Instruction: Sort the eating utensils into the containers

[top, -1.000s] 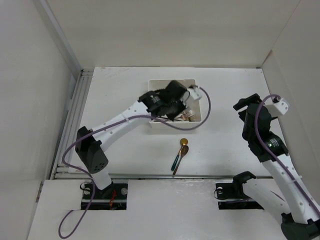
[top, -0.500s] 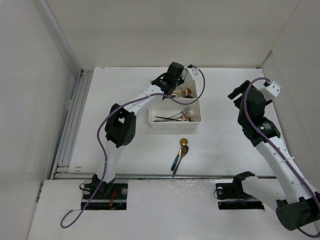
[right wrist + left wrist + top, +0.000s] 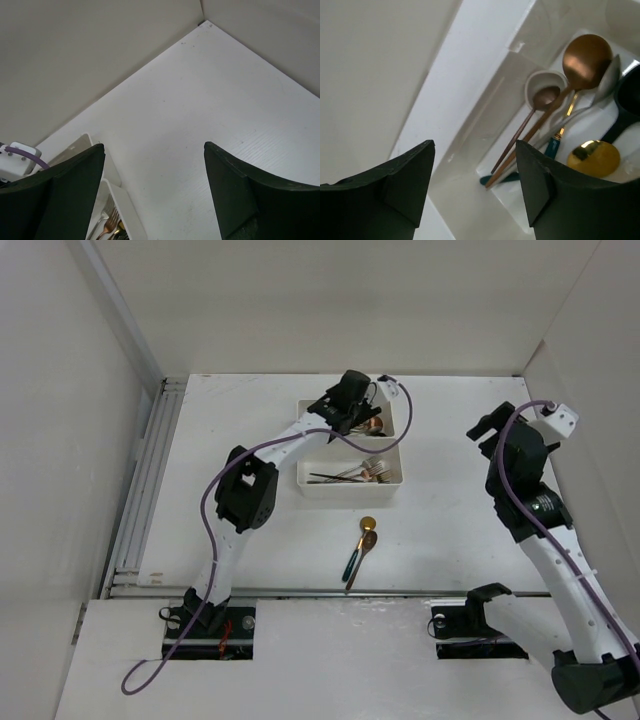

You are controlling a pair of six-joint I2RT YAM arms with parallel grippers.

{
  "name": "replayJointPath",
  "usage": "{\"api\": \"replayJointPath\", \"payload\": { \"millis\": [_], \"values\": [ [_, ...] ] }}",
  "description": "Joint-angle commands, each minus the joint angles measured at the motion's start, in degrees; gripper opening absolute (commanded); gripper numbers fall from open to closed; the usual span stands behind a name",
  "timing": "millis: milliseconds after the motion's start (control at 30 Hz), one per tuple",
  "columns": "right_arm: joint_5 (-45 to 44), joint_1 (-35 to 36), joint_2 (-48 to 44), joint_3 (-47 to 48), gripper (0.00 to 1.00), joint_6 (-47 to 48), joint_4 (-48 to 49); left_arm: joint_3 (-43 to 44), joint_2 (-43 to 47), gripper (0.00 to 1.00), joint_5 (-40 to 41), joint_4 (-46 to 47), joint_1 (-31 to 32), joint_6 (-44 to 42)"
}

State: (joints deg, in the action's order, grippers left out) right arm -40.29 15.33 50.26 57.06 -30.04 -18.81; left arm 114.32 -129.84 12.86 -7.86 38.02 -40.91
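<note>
Two white containers sit side by side mid-table, the far container [image 3: 303,410] and the near container [image 3: 350,490]. My left gripper [image 3: 355,412] hovers over the far one, open and empty [image 3: 475,145]. Below it lie several spoons: a large copper spoon [image 3: 587,52], a small copper spoon [image 3: 545,95] and a gold spoon [image 3: 594,157]. Forks [image 3: 368,470] lie in the near container. On the table rest a gold spoon with a green handle [image 3: 367,524] and a copper spoon [image 3: 368,540]. My right gripper [image 3: 487,430] hangs open and empty [image 3: 154,150] above the table's right side.
White walls enclose the table at the back and both sides. An aluminium rail [image 3: 150,490] runs along the left edge. The left arm's purple cable [image 3: 405,420] loops over the far container. The near container's corner with forks [image 3: 107,220] shows in the right wrist view.
The left arm swung from over the near container to the far one, and its jaws went from shut to open there. The right arm shifted slightly, still open.
</note>
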Motion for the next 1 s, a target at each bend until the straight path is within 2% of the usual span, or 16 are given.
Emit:
{"api": "replayJointPath", "payload": {
  "millis": [0,33,133,200,267,333,400,433,467,533,567,700,967],
  "values": [
    [-1.1,-0.4,-1.6,0.4,0.85,1.7,1.7,-1.0,8.2,0.63,-2.9,-2.7,-0.1,4.2],
    [-1.1,-0.4,-1.6,0.4,0.85,1.7,1.7,-1.0,8.8,0.7,-2.9,-2.7,-0.1,5.1],
    [0.0,-0.4,-2.8,0.4,0.85,2.3,1.7,2.6,10.1,0.7,-0.1,-6.7,0.5,11.7],
    [0.6,-0.4,-4.2,0.4,0.85,2.3,1.0,8.1,11.7,0.63,0.4,-12.9,1.2,16.5],
    [1.2,-0.4,-5.3,-0.1,0.85,2.3,0.3,8.2,15.6,0.59,-5.6,-17.8,3.2,22.4],
    [1.7,-0.4,-7.0,-0.6,0.85,2.3,-1.1,0.8,21.6,0.55,-13.8,-24.0,6.3,25.1],
    [2.2,-0.4,-9.1,-1.3,0.85,1.5,-3.0,-8.1,26.0,0.55,-17.2,-26.6,9.5,28.5],
    [2.2,-0.4,-9.8,-1.3,0.85,0.6,-3.5,-17.9,28.0,0.55,-19.1,-27.3,11.3,28.5],
    [2.2,-0.4,-10.6,-1.9,0.85,0.1,-4.0,-22.5,31.8,0.54,-21.4,-27.3,15.0,29.1],
    [2.2,-0.4,-12.9,-2.7,0.85,0.1,-4.8,-32.6,34.6,0.54,-22.1,-26.4,18.7,29.8],
    [2.2,-0.4,-13.5,-3.4,0.85,0.1,-5.5,-34.8,35.9,0.54,-22.6,-25.8,21.6,29.8],
    [3.3,-0.4,-15.5,-4.0,0.85,-1.1,-8.2,-42.3,34.6,0.54,-19.1,-21.4,25.4,32.4],
    [2.2,-0.4,-18.5,-2.4,0.85,-1.7,-12.9,-42.4,24.1,0.49,-15.2,-18.2,26.7,39.9]
  ]
}}
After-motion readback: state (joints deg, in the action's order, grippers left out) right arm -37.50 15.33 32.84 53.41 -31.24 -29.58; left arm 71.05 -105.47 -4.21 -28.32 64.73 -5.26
